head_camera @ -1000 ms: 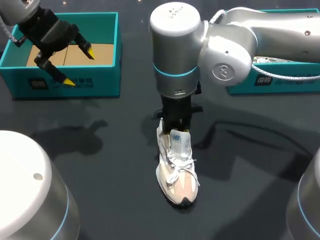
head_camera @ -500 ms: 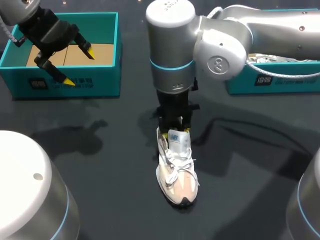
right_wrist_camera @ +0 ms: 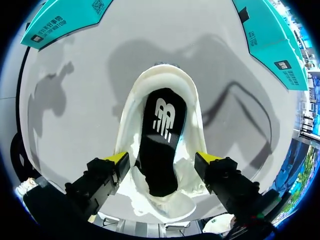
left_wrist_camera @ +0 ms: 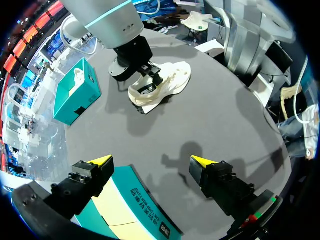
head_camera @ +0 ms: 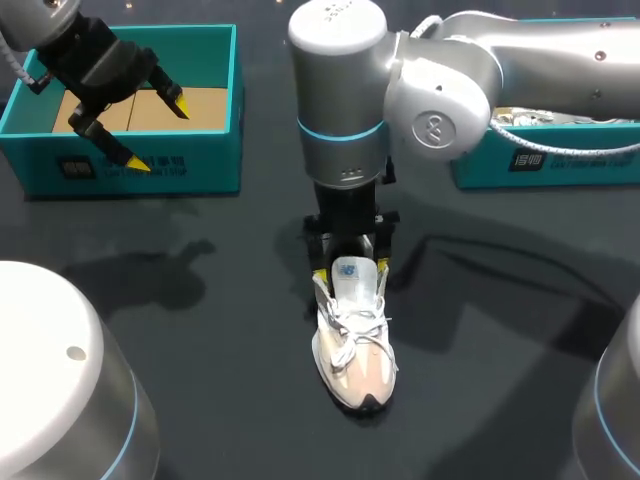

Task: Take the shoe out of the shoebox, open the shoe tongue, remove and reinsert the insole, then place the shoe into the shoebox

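the right gripper (head_camera: 349, 270) widens its fingers and stands open astride the shoe (head_camera: 355, 360), gripping nothing; the insole (right_wrist_camera: 161, 145) lies exposed, likely next out; the left gripper (head_camera: 158, 132) stays open

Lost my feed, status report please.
Left gripper open, over shoebox. Right gripper open, straddling shoe opening. Insole inside. No obstruction seen.

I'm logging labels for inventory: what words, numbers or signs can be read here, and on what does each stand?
None can be quoted.
Left teal box: dark print and a dark label on its front wall, too blurred to read.
Right teal box: white characters on its wall, too small.
Insole: a white logo mark, no words.
Shoe tongue: a blue mark, too small.
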`<state>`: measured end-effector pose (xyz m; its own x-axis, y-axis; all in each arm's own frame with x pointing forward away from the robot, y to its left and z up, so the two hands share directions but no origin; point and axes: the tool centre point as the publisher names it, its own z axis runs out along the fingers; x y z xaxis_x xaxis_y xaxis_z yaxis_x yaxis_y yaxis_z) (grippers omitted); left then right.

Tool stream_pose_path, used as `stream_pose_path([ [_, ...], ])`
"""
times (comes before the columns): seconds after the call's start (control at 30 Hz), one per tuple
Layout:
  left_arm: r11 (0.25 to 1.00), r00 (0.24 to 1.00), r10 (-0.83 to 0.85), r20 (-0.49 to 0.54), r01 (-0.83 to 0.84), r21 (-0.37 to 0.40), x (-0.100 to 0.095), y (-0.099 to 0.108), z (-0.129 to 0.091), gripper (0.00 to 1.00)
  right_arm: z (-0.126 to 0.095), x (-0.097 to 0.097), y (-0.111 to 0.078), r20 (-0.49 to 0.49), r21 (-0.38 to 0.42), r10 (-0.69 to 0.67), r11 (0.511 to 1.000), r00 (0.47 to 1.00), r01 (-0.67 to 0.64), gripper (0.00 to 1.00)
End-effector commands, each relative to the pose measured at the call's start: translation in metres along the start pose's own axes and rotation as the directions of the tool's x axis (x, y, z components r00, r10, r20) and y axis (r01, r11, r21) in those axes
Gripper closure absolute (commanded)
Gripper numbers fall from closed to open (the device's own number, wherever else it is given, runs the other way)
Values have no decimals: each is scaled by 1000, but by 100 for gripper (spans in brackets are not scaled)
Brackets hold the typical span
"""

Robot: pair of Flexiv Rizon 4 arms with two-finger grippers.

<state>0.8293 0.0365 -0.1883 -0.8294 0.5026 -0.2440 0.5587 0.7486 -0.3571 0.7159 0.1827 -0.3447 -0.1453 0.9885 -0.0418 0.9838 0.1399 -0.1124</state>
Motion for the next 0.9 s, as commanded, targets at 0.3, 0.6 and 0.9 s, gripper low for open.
stream_pose_path([
  [0.3, 1000, 1000, 1, -2, -1, -2, 0, 0, 0, 0, -4, -1, -2, 18, -4, 36, 999, 999, -36, 21],
  [0.6, 1000, 1000, 1, -2, -1, -2, 0, 0, 0, 0, -5, -1, 0, 22, 10, 55, 998, 998, -55, 4],
  [0.9, 1000, 1000, 1, -2, -1, -2, 0, 0, 0, 0, -5, -3, -4, 19, 9, 77, 997, 997, -78, 6],
])
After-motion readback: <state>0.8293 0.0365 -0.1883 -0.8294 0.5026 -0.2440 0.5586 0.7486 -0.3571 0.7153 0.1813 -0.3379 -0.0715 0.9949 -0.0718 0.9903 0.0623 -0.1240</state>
